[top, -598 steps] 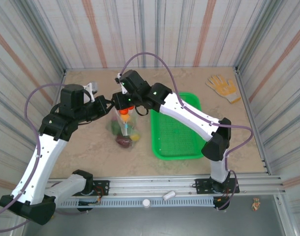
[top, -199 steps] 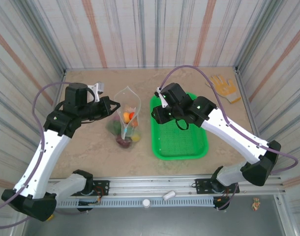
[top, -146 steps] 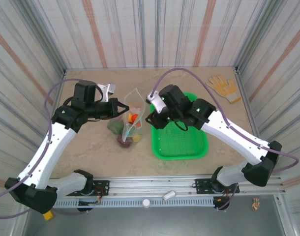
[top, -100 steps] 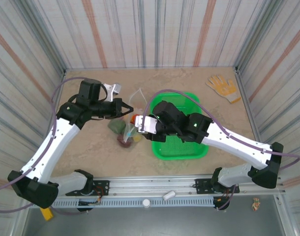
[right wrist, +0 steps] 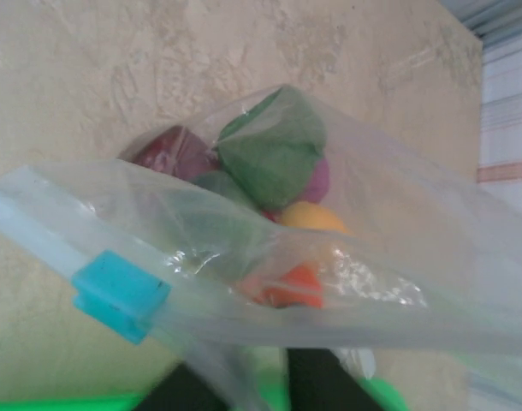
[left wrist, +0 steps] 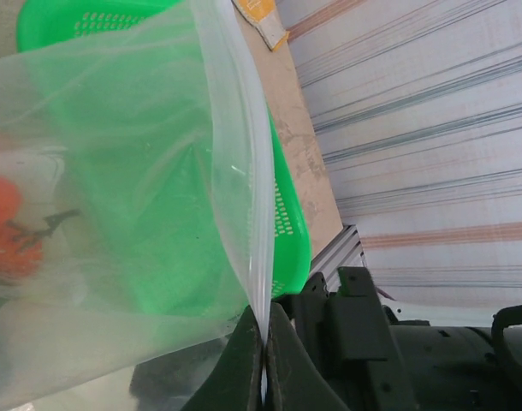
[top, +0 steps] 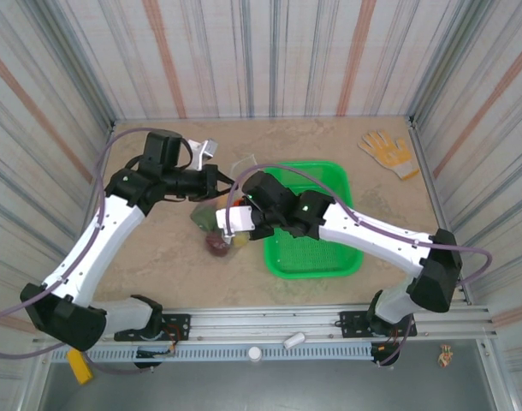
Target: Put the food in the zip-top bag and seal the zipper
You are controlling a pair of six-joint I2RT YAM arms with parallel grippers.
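The left hand is pinching the edge of the zip-top bag. It should be pulling that edge tight while the blue slider is being pushed slowly along the zipper. The right hand is sitting just under the zipper, near the slider. I cannot tell if it is squeezing. The food is sitting inside the bag.

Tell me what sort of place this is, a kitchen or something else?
Probably a robot test cell, not a kitchen: a left arm and right arm bolted to a metal rail, striped panels boxing in the table, and toy food in a clear bag.
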